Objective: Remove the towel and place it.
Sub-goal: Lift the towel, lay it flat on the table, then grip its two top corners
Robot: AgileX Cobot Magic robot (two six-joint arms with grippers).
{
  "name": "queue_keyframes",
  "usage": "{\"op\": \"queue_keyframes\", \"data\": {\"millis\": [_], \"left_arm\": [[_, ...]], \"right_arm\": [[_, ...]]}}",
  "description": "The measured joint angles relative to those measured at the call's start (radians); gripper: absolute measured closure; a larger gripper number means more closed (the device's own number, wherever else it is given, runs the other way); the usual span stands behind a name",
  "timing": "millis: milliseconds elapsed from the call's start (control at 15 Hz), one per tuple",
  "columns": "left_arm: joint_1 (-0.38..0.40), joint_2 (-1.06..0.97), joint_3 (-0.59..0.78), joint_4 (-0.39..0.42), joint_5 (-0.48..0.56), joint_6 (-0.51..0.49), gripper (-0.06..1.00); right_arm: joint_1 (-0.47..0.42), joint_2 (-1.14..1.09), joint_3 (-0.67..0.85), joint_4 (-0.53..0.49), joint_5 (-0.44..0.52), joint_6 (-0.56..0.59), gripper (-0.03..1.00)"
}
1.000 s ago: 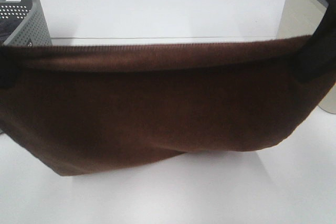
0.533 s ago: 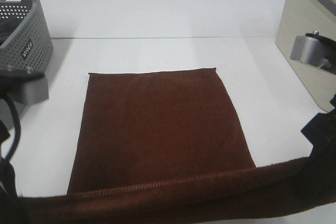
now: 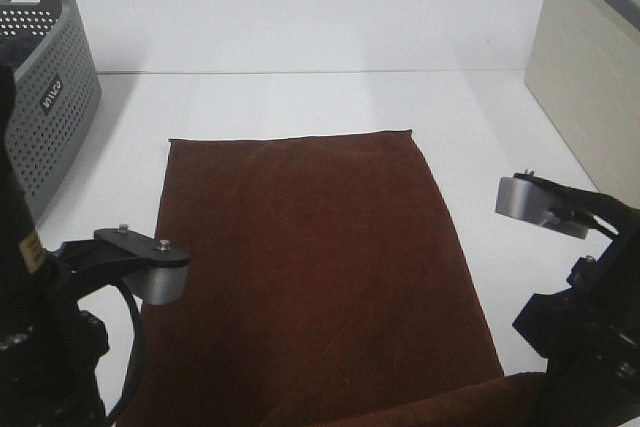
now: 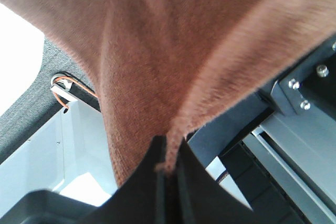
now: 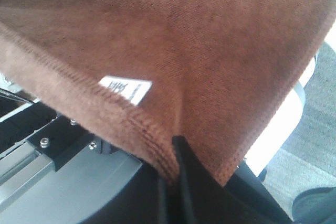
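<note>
Mostly, the long maroon plush towel (image 3: 310, 267) lies spread flat on the white table (image 3: 300, 97), to the right of the grey perforated plastic basket (image 3: 50, 87). Its near end rises off the table at the front edge. The left gripper (image 4: 167, 156) is pinched tight on a fold of the cloth. The right gripper (image 5: 176, 156) is clamped on the stitched hem, just beside the small white tag (image 5: 126, 88).

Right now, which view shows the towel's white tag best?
Right wrist: the tag sits plainly by the hemmed edge of the towel, close to the right gripper. Exterior high shows the towel lying mostly flat on the table, no tag visible. Left wrist shows only a pinched corner, no tag.
</note>
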State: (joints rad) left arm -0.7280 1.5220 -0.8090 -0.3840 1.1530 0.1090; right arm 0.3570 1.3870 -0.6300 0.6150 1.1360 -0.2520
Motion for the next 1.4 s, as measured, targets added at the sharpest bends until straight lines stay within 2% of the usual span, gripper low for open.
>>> {"op": "queue_keyframes", "data": {"millis": [267,400,533,800,867,933,1000,1133,1200,1267,1333,1400], "left_arm": [[-0.037,0.090,-0.025,-0.059,-0.059,0.023,0.94],[-0.037,0.112,-0.051,-0.070,-0.081,0.026,0.94],[-0.037,0.139,-0.053,-0.094,-0.082,0.036,0.94],[-0.086,0.164,-0.053,-0.130,-0.083,0.068,0.90],[-0.102,0.165,-0.053,-0.135,-0.087,0.069,0.87],[-0.117,0.165,-0.053,-0.140,-0.101,0.069,0.81],[-0.137,0.166,-0.053,-0.146,-0.127,0.069,0.70],[-0.178,0.166,-0.058,-0.151,-0.146,0.049,0.38],[-0.193,0.166,-0.070,-0.154,-0.140,0.039,0.20],[-0.200,0.166,-0.088,-0.157,-0.121,0.033,0.07],[-0.203,0.166,-0.108,-0.156,-0.101,0.030,0.01],[-0.203,0.166,-0.120,-0.156,-0.092,0.030,0.00]], "right_arm": [[0.023,0.115,0.003,0.057,-0.041,-0.064,0.96],[0.126,0.154,0.003,0.087,-0.089,-0.078,0.96],[0.176,0.200,0.004,0.096,-0.116,-0.078,0.96],[0.177,0.215,0.004,0.102,-0.134,-0.077,0.95],[0.177,0.215,0.004,0.103,-0.134,-0.075,0.90],[0.177,0.215,0.004,0.104,-0.134,-0.069,0.80],[0.177,0.215,0.004,0.104,-0.134,-0.061,0.68],[0.177,0.215,0.004,0.104,-0.134,-0.050,0.38],[0.177,0.215,0.004,0.104,-0.134,-0.050,0.27],[0.177,0.215,0.004,0.104,-0.133,-0.050,0.20],[0.177,0.215,0.004,0.104,-0.131,-0.050,0.17],[0.177,0.215,0.000,0.103,-0.130,-0.049,0.16]]}}
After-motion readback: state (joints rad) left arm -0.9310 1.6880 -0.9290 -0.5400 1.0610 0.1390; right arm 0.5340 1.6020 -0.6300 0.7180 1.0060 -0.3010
